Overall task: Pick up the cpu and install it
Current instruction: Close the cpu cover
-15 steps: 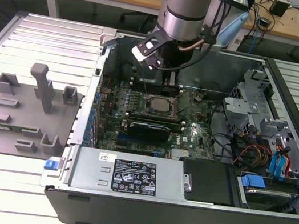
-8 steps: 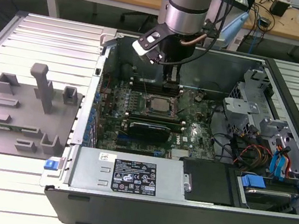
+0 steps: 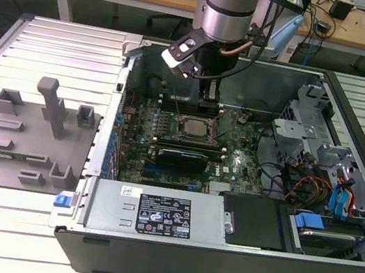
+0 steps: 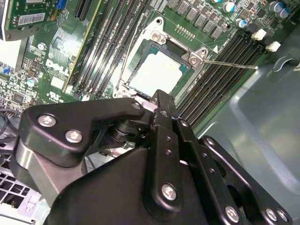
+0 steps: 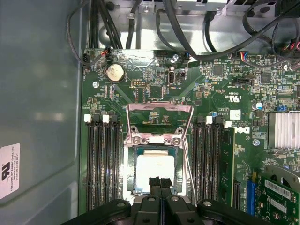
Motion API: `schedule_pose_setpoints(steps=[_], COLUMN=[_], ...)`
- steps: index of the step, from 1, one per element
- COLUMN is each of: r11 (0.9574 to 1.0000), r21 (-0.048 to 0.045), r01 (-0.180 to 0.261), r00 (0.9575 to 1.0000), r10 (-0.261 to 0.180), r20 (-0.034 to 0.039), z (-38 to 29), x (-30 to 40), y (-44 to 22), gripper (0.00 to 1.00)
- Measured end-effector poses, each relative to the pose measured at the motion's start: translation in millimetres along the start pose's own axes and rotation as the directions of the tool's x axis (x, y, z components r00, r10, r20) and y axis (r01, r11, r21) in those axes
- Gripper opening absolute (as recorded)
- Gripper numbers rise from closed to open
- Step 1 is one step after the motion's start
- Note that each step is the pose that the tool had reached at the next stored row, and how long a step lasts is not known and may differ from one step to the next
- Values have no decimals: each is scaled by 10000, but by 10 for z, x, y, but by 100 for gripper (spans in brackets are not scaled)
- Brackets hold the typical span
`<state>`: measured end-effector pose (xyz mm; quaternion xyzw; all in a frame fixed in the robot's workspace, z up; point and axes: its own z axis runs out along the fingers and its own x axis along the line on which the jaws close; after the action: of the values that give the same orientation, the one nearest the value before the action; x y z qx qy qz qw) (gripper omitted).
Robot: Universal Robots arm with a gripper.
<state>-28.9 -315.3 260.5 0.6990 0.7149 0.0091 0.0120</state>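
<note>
In the first wrist view, the gripper (image 5: 159,183), fingers pressed together with nothing between them, hangs just above one edge of the cpu (image 5: 154,168), which lies flat, pale side up, in the open socket (image 5: 129,174) on the green motherboard (image 5: 154,84).

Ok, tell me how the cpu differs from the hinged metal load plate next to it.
The cpu is a solid pale square, while the load plate is a hollow frame with an open middle. The cpu lies flat in the socket, whereas the load plate is swung open and off it. Both are silvery metal and belong to the same socket.
</note>
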Motion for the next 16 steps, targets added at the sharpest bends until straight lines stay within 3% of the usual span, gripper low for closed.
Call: schedule_pose_setpoints(steps=[5,8,11,16], r11=[10000,10000,10000,10000], r21=[0,0,0,1], r01=[0,-1,-1,2], r00=[10000,10000,10000,10000], r10=[0,1,1,-2], r20=[1,0,-1,1], z=[-28,-129,-280,-291], x=[0,-1,-1,-2], y=[1,4,8,17], gripper=[11,11,11,11])
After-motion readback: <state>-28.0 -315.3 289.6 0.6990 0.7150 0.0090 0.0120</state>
